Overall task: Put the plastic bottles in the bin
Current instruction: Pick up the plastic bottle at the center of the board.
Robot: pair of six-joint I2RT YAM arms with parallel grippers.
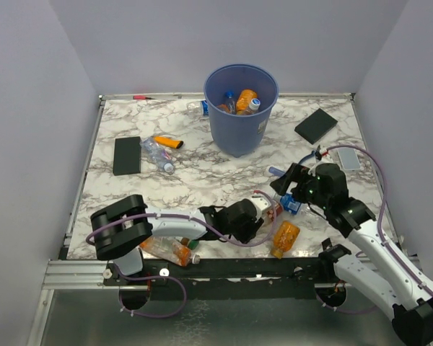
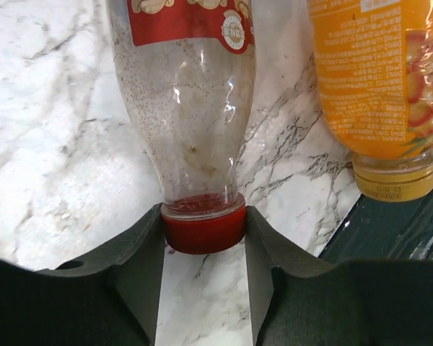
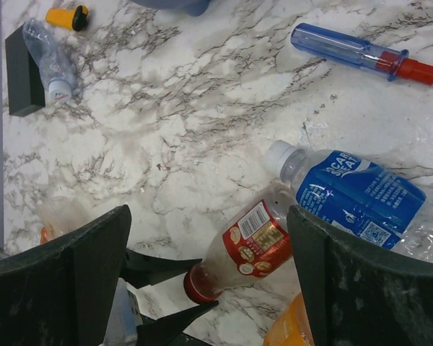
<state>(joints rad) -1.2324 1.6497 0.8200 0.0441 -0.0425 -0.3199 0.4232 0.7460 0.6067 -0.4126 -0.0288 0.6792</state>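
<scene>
Blue plastic marks the bin (image 1: 238,133), standing upright toward the far side of the desk (image 1: 202,180). A small heap of bottles (image 1: 244,99) already lies inside it, orange labels and blue caps among them, so part of the job is done. I judge it around the middle, since at least six bottles lie outside. My left gripper (image 2: 204,210) is on one of them: its fingers press either side of the red cap of the red-labelled bottle (image 2: 191,108), which lies on its side on the desk, not yet lifted. Just beside it is the orange-labelled bottle (image 2: 375,79), its neck pointing toward the desk's near edge. My right gripper (image 3: 208,213) hangs above the same cluster with its jaws spread wide and nothing between them; the blue-labelled bottle (image 3: 357,191) lies under it, touching the red-labelled one. Farther off, a crushed bottle (image 1: 169,250) sits by my left arm's base, a clear bottle (image 1: 159,156) rests next to the black slab (image 1: 127,155), and another bottle (image 1: 197,107) peeks out behind the bin. The blue-handled screwdriver (image 3: 353,52) is not mine to move.
</scene>
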